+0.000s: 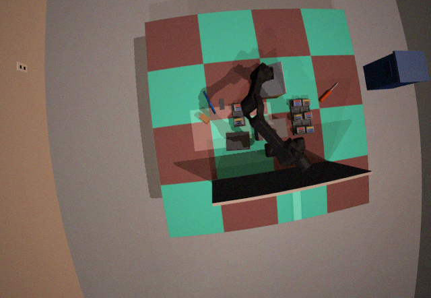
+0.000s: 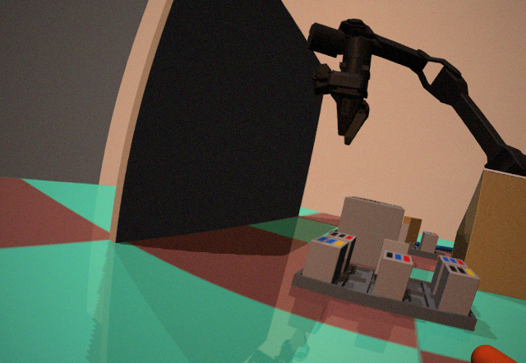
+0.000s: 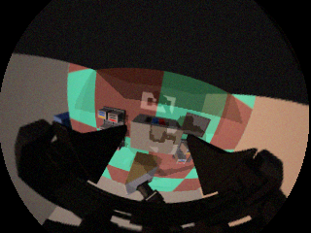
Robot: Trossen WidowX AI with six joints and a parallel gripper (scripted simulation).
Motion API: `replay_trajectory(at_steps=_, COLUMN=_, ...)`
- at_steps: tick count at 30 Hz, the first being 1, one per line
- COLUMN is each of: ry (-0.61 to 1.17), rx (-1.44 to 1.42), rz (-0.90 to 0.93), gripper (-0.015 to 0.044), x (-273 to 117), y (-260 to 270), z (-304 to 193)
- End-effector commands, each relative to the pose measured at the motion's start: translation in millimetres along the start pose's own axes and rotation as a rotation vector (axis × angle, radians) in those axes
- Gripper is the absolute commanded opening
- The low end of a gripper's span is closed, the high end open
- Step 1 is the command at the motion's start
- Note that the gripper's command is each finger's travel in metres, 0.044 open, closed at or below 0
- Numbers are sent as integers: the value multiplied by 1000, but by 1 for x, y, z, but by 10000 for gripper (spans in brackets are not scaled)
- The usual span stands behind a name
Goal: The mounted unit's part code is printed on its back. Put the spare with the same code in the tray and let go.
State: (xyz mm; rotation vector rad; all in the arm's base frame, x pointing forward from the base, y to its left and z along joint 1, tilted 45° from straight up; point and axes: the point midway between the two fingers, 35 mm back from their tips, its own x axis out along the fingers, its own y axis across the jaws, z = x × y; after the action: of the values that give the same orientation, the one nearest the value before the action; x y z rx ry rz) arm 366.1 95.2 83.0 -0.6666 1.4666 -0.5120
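Note:
The mounted unit (image 1: 278, 127) (image 2: 369, 232) (image 3: 153, 138) is a large grey box. In the wrist view its shaded side shows a small code (image 3: 155, 121) with dark, blue and red patches; their order is hard to read. My gripper (image 2: 344, 137) (image 3: 157, 132) is open and empty, pointing down high above the table, near the black panel. The wide rack (image 1: 306, 123) (image 2: 339, 289) bears several grey spares with three-colour codes; one spare (image 2: 393, 280) reads black, blue, red. A narrow rack (image 1: 238, 113) holds two more spares. The dark tray (image 1: 238, 140) (image 3: 196, 123) looks empty.
A tall black panel (image 1: 285, 183) (image 2: 220, 108) stands beyond the unit. My arm's pedestal (image 1: 278, 85) (image 2: 501, 232) stands opposite. A blue pen (image 1: 209, 102), an orange block (image 1: 204, 117), a small grey block (image 1: 221, 104) and a screwdriver (image 1: 326, 95) lie around the racks.

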Motion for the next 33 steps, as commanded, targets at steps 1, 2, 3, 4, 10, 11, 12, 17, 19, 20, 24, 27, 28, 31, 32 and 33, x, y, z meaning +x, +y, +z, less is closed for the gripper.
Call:
replay_trajectory(at_steps=1, ry=-3, rx=22, rz=-20, gripper=440, x=-2, y=-3, z=0)
replay_trajectory(at_steps=2, ry=-3, rx=22, rz=-20, gripper=440, x=0, y=-3, z=1)
replay_trajectory(at_steps=3, ry=-3, rx=22, rz=-20, gripper=440, x=6, y=-3, z=1)
replay_trajectory(at_steps=4, ry=-3, rx=22, rz=-20, gripper=440, x=16, y=-3, z=2)
replay_trajectory(at_steps=10, ry=-3, rx=22, rz=-22, gripper=440, x=58, y=-4, z=1)
replay_trajectory(at_steps=11, ry=-3, rx=22, rz=-22, gripper=440, x=58, y=-4, z=1)
replay_trajectory(at_steps=12, ry=-3, rx=22, rz=-22, gripper=440, x=58, y=-4, z=1)
replay_trajectory(at_steps=17, ry=-3, rx=22, rz=-22, gripper=440, x=58, y=-4, z=1)
replay_trajectory(at_steps=19, ry=-3, rx=22, rz=-22, gripper=440, x=58, y=-4, z=1)
replay_trajectory(at_steps=20, ry=-3, rx=22, rz=-22, gripper=440, x=58, y=-4, z=1)
replay_trajectory(at_steps=24, ry=-3, rx=22, rz=-22, gripper=440, x=58, y=-4, z=1)
replay_trajectory(at_steps=27, ry=-4, rx=6, rz=-21, gripper=440, x=58, y=-1, z=1)
replay_trajectory(at_steps=28, ry=-5, rx=-41, rz=-17, gripper=440, x=57, y=8, z=0)
replay_trajectory(at_steps=31, ry=-10, rx=-319, rz=2, gripper=440, x=53, y=59, z=-11)
replay_trajectory(at_steps=32, ry=-12, rx=-418, rz=6, gripper=440, x=52, y=77, z=-16)
replay_trajectory(at_steps=33, ry=-13, rx=-486, rz=9, gripper=440, x=51, y=88, z=-21)
